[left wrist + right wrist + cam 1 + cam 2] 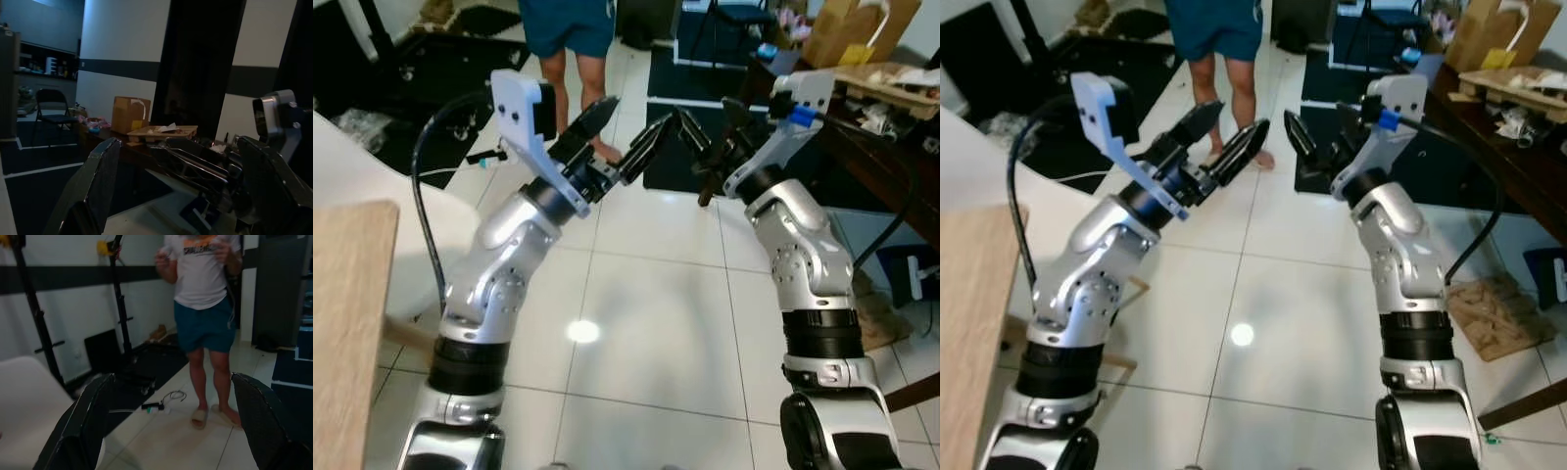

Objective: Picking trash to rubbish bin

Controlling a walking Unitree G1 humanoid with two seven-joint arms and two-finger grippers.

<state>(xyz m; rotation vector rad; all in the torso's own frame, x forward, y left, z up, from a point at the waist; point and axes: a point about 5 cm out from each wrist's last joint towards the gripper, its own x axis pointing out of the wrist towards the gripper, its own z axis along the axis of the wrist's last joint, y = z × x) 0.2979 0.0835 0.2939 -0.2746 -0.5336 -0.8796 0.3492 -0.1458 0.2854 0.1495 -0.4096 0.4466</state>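
My left pincer (619,137): raised in front of me at chest height, its two black fingers spread wide, nothing between them.
My right pincer (707,147): raised just across from the left one, fingers likewise parted wide and empty; the two pairs of fingertips point toward each other and nearly meet.
Trash: I cannot pick out any piece of it on the white tile floor (636,294) below my pincers. A dark table (1513,147) off beyond my right pincer carries a cardboard box (1489,29) and loose clutter, but I cannot tell whether any of that is my trash.
Rubbish bin: I cannot make one out either.
The relation that matters: no heading from either pincer to the trash can be fixed yet, so neither arm is the nearer one and no long axis can be read.
Ahead of both pincers: a person (208,308) in blue shorts and sandals stands on the tiles, well beyond my fingertips.
Beside my left arm: a wooden tabletop edge (352,323).
My judgement: I must look around for the trash before reaching.
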